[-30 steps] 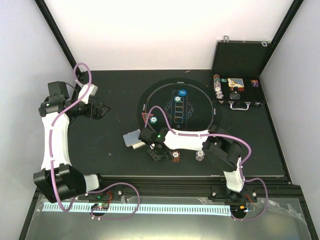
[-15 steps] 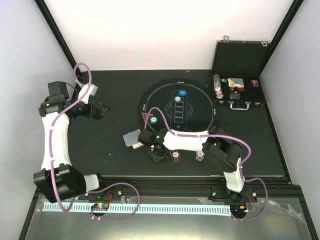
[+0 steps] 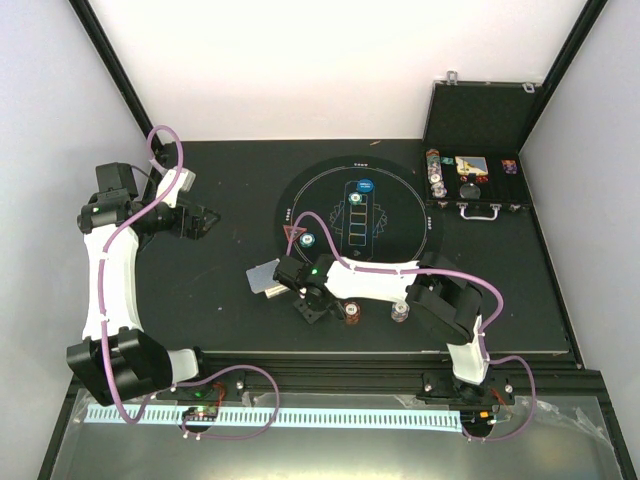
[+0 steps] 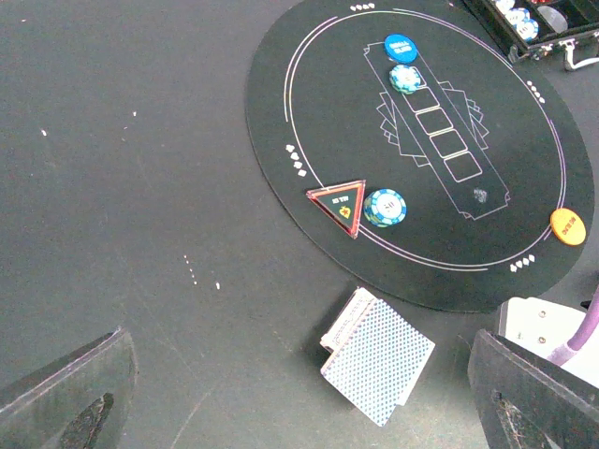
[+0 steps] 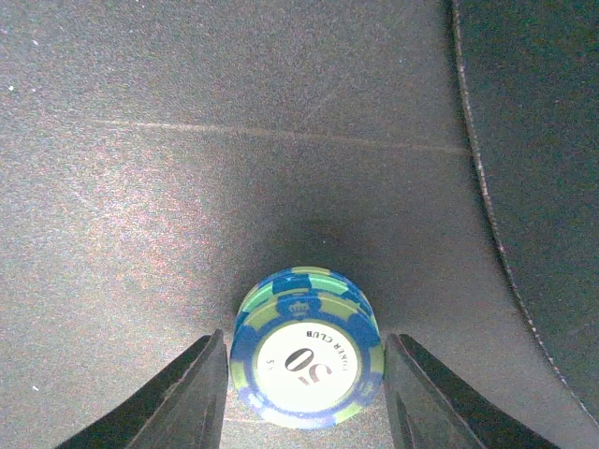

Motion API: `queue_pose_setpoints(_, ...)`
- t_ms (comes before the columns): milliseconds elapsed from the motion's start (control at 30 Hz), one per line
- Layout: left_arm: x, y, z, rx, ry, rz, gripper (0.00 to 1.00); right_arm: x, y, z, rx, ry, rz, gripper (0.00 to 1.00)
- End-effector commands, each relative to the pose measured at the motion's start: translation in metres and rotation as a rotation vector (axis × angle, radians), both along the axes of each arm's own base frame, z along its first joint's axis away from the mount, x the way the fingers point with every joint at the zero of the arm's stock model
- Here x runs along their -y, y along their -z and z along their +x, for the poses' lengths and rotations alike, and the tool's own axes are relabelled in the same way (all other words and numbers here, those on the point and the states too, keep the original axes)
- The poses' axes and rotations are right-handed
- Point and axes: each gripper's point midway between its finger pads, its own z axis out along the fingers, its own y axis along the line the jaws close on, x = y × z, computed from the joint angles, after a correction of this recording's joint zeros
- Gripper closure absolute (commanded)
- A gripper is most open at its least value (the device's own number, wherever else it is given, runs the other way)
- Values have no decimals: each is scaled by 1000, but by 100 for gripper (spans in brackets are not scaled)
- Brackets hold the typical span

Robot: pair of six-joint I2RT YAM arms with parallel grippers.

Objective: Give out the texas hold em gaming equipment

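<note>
partway | on mat [image 4: 309, 103]: blue button [image 4: 401, 47], orange button [image 4: 567, 225], triangle [image 4: 341, 205], chips [image 4: 386, 207] | more in case [image 3: 478, 115] | right claw [image 5: 304, 341] apart, flanking chip stack [image 5: 307, 360] | left claw [image 4: 298, 339] apart, empty

The left arm [image 3: 105, 270] rises from its base and bends toward the round mat [image 3: 405, 200], holding its claw [image 3: 207, 221] well to the mat's left, fingers spread wide. The right arm [image 3: 380, 280] stretches low along the mat's near edge, wrist turned down. Its claw [image 5: 305, 341] stands just off that edge, fingers [image 5: 201, 393] close on either side of a chip stack [image 5: 307, 360]; contact is unclear.
</note>
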Motion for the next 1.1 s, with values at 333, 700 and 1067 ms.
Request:
queue_pose_setpoints(333,0,-18,-4,51,2,13,1,-5,1,-1,6,-16,3,47)
queue_pose_setpoints(700,-1,-18,-5,50,1,15,1,-4,9,-2,-4,-17,-5,46)
queue_pose_setpoints(1067,-1,-18,-4,48,0,13,1,-4,-5,2,25,-15,1,62)
